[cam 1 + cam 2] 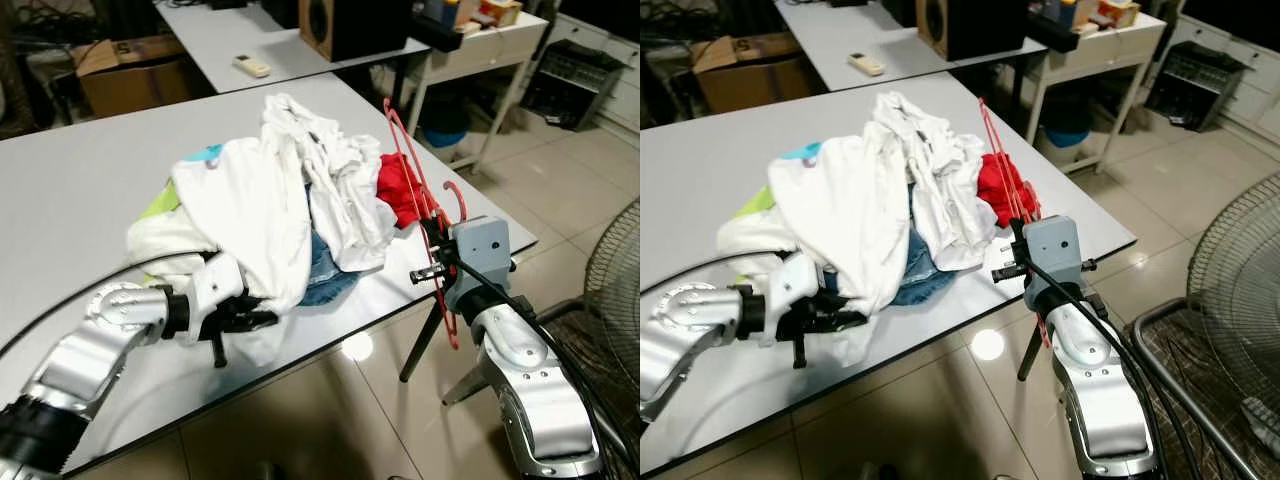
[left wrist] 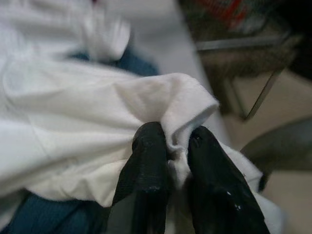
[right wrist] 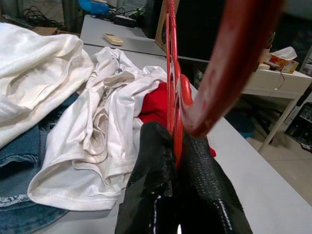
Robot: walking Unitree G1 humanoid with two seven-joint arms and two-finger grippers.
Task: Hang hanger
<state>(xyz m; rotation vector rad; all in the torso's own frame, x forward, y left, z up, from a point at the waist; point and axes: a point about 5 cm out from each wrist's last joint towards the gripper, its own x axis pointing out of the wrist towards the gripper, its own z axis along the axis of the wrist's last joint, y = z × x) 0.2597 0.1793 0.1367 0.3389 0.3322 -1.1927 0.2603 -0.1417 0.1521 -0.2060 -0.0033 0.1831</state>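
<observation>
At the near edge of a long grey table (image 1: 70, 190), the left gripper (image 2: 170, 146) pinched a fold of a white cotton T-shirt (image 1: 250, 210) from a heap of clothes. The right gripper (image 3: 176, 141) was closed on a red plastic hanger (image 1: 420, 205), upright beside the heap's right side.

You were in what looked like a lab or workroom rather than a home; the long grey table (image 1: 70, 190) was plain and office-like; behind it stood a second grey table (image 1: 250, 40) with a remote (image 1: 251, 66) and a dark wooden speaker (image 1: 345, 25); beside that table sat a cardboard box (image 1: 130, 75); right of the long table were a white desk (image 1: 490, 50), a tiled floor (image 1: 560, 200) and a fan grille (image 1: 612, 290).
</observation>
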